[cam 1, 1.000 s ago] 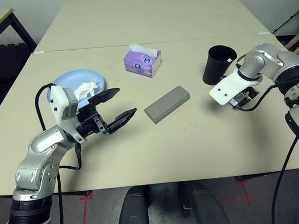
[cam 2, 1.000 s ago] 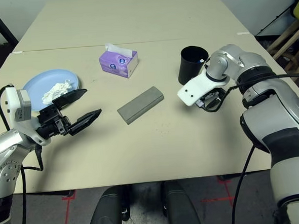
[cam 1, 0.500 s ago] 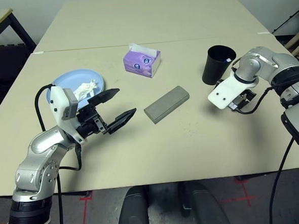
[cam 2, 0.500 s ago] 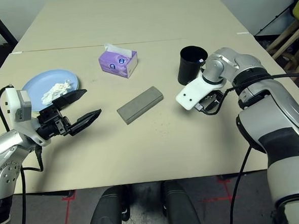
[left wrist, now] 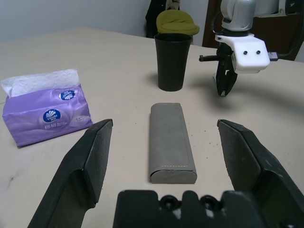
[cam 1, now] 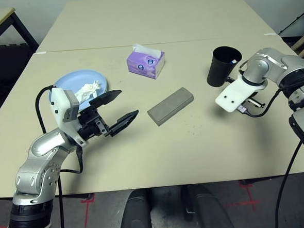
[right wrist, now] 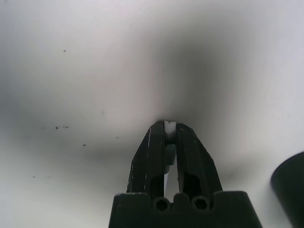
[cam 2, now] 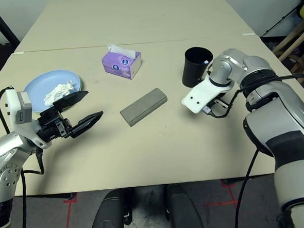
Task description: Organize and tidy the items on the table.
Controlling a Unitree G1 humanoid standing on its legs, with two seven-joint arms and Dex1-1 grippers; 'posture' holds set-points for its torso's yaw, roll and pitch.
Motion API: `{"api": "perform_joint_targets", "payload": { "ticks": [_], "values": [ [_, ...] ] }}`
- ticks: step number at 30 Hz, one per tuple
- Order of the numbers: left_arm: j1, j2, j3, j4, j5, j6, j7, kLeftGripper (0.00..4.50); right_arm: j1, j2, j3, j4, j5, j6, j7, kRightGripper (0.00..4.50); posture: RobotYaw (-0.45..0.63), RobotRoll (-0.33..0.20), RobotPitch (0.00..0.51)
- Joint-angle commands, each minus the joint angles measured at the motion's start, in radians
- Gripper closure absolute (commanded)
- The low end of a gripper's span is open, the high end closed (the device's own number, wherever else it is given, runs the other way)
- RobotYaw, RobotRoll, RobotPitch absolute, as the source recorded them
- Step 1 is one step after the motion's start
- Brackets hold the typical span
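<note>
Right claw [right wrist: 166, 129] clenched on white marker [right wrist: 169, 126], black cup [cam 1: 223, 65] at its 11 o'clock. Left claw [cam 1: 117, 107] released, idle. Next: lift marker over cup, drop in.

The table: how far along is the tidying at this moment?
Looks done: the crumpled tissue lies on the blue plate. In hand: the right claw is shut on a thin white thing, likely a marker, beside the black cup. To do: the grey case and the purple tissue box lie loose; the open left claw faces the case.
</note>
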Motion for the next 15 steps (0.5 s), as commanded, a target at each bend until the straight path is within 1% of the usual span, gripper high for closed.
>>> {"api": "perform_joint_targets", "payload": {
  "ticks": [1, 5, 8, 10, 13, 15],
  "values": [
    [-0.002, 0.001, -0.010, 0.003, 0.007, 0.005, -0.007, 0.00, 0.018, -0.007, -0.052, -0.012, 0.066, 0.033, 0.051, 4.30, 0.17, 0.000, 0.154],
    [-0.004, 0.000, -0.012, 0.004, 0.007, 0.004, -0.009, 0.00, 0.022, 0.012, -0.135, -0.056, 0.187, 0.114, 0.170, 4.31, 0.17, 0.000, 0.154],
    [-0.008, -0.001, -0.015, 0.008, 0.009, 0.002, -0.011, 0.00, 0.028, 0.021, -0.149, -0.107, 0.302, 0.209, 0.199, 4.34, 0.16, 0.000, 0.149],
    [-0.010, 0.000, -0.016, 0.010, 0.009, 0.001, -0.012, 0.00, 0.040, 0.012, -0.122, -0.184, 0.423, 0.321, 0.199, 4.38, 0.16, 0.000, 0.149],
    [-0.019, 0.000, -0.021, 0.018, 0.010, 0.000, -0.017, 0.00, 0.071, -0.034, -0.075, -0.384, 0.650, 0.562, 0.199, 4.49, 0.16, 0.000, 0.144],
    [-0.022, 0.001, -0.021, 0.020, 0.011, -0.001, -0.020, 0.00, 0.090, -0.069, -0.061, -0.504, 0.764, 0.699, 0.199, 4.49, 0.16, 0.000, 0.144]
  ]
}}
